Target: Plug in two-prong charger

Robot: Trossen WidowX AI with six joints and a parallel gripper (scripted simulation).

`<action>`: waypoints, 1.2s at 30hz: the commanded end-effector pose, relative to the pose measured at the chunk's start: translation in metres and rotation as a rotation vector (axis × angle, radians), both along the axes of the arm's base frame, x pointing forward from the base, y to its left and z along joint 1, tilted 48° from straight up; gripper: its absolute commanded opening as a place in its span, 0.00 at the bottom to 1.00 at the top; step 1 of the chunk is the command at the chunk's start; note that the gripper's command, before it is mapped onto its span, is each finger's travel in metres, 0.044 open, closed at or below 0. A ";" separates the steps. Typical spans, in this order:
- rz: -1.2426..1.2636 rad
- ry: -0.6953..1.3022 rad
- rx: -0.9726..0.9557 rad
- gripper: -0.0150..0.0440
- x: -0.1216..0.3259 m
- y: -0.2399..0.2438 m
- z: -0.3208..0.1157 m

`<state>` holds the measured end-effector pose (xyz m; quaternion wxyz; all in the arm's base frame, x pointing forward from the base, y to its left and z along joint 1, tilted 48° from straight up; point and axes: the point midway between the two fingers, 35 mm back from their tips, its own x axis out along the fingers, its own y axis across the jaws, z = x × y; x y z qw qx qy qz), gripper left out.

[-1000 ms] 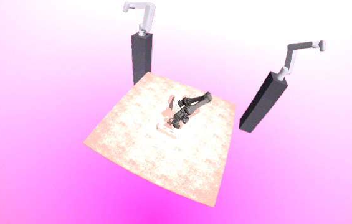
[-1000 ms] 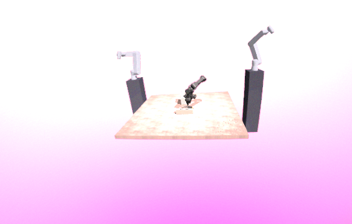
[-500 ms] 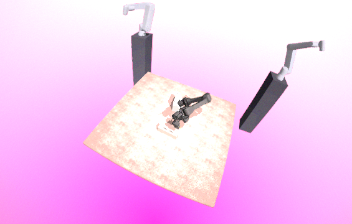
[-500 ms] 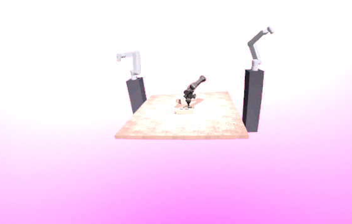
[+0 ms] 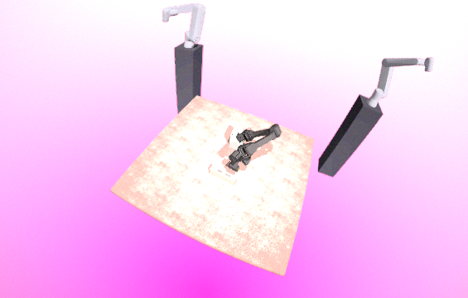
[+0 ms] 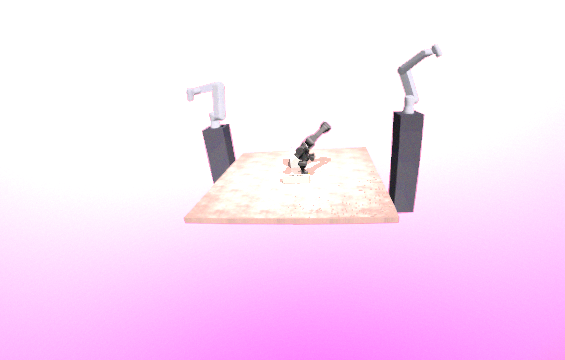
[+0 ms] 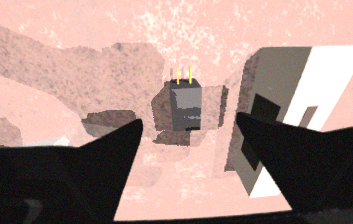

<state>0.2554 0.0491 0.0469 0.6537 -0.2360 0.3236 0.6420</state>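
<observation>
The charger (image 7: 186, 102) is a small dark grey block with two yellow prongs that point to the top of the wrist view. It lies on the table between and slightly beyond the fingertips. My black gripper (image 7: 189, 119) (image 5: 233, 167) (image 6: 304, 171) is open wide, with nothing held, low over the table. The white power strip (image 7: 327, 67) (image 5: 222, 175) (image 6: 296, 179) stands to the right of the charger in the wrist view. The right finger overlaps the strip there and hides part of it. Dark square patches show on its shaded side. Contact between finger and strip cannot be told.
The speckled tabletop (image 5: 167, 165) (image 6: 242, 205) carries the arm and the strip. Two pale arms stand on dark pedestals (image 5: 189, 76) (image 5: 350, 136) beyond the table's edges. A pale object (image 7: 52, 142) shows partly behind the left finger in the wrist view.
</observation>
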 end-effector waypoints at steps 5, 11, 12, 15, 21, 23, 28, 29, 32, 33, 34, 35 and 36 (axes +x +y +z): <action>-0.003 0.005 0.004 1.00 -0.001 0.011 -0.010; -0.003 0.005 0.005 1.00 -0.001 0.018 -0.016; -0.002 0.005 0.005 1.00 -0.001 0.019 -0.017; -0.002 0.005 0.005 1.00 -0.002 0.023 -0.020; -0.002 0.005 0.007 1.00 -0.003 0.030 -0.026; -0.002 0.006 0.008 1.00 -0.003 0.032 -0.027; 0.001 0.001 0.003 0.87 -0.002 0.029 -0.025; 0.001 0.001 0.003 0.82 -0.002 0.029 -0.025; 0.001 0.001 0.003 0.69 -0.002 0.029 -0.025; 0.001 0.001 0.003 0.64 -0.002 0.029 -0.025; 0.001 0.001 0.003 0.60 -0.002 0.029 -0.025; 0.001 0.001 0.003 0.56 -0.002 0.029 -0.025; 0.001 0.001 0.003 0.51 -0.002 0.029 -0.025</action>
